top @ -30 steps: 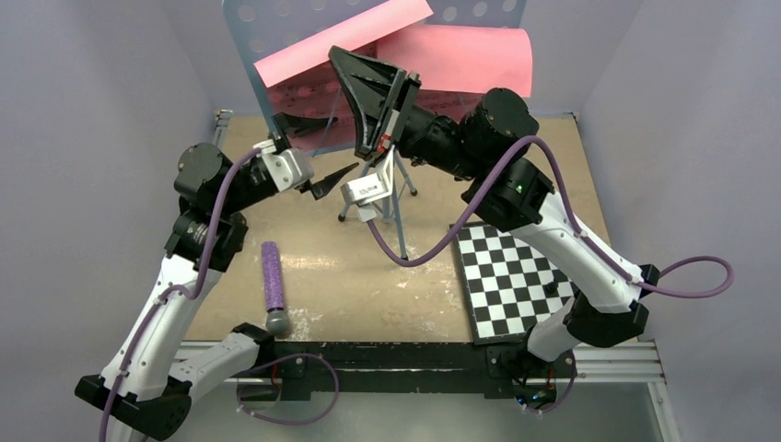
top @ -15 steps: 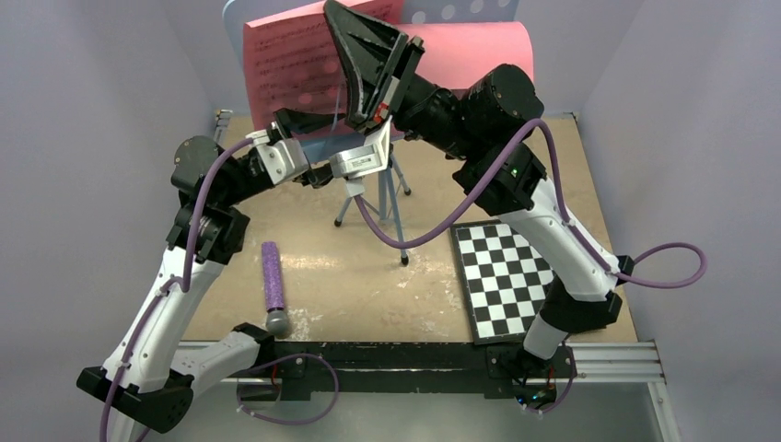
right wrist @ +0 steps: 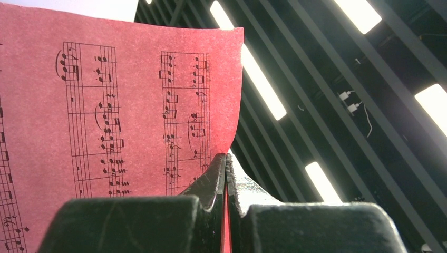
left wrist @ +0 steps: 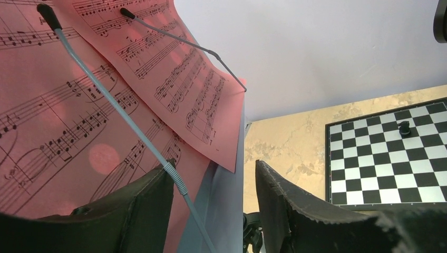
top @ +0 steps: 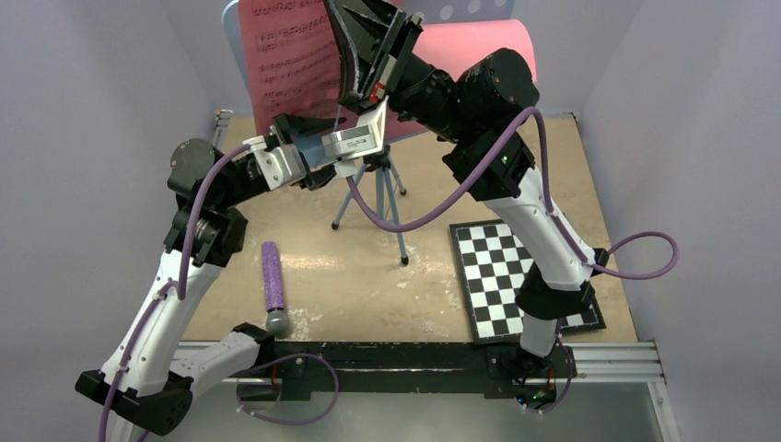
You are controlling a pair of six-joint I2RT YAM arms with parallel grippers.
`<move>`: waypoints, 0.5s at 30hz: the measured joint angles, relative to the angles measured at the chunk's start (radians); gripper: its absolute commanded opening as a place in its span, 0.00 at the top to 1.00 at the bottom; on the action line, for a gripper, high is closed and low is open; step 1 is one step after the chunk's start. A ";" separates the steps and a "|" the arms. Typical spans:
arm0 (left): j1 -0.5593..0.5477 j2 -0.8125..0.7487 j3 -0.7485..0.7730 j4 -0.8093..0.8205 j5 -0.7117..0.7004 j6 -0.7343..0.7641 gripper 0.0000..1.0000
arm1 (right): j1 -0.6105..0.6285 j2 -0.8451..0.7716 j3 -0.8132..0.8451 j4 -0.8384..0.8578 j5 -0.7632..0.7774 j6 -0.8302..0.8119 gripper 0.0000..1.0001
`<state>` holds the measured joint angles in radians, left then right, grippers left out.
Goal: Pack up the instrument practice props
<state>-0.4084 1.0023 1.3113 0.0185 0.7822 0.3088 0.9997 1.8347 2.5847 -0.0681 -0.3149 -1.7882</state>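
Observation:
The light-blue music stand rises on tripod legs at the back middle of the table. Pink sheet-music pages lie on its desk under wire page holders. My right gripper is shut on the edge of one pink sheet and holds it upright above the stand. Another pink page shows behind it. My left gripper is open, with its jaws on either side of the stand's desk edge and the page lying on it.
A purple microphone lies on the table at the front left. The black-and-white checkered board lies at the right with a small black piece on it. Lilac walls close in on both sides and the back.
My right gripper has lifted the pink sheet up until it stands upright. My left gripper has risen to the stand's desk edge and its jaws have narrowed.

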 measured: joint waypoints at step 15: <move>0.000 -0.060 -0.033 -0.036 -0.058 0.052 0.18 | -0.029 -0.029 0.122 0.163 -0.093 0.005 1.00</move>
<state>-0.4088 0.9421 1.2781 -0.0177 0.7246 0.3611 0.9703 1.8061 2.7064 0.0948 -0.4080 -1.7832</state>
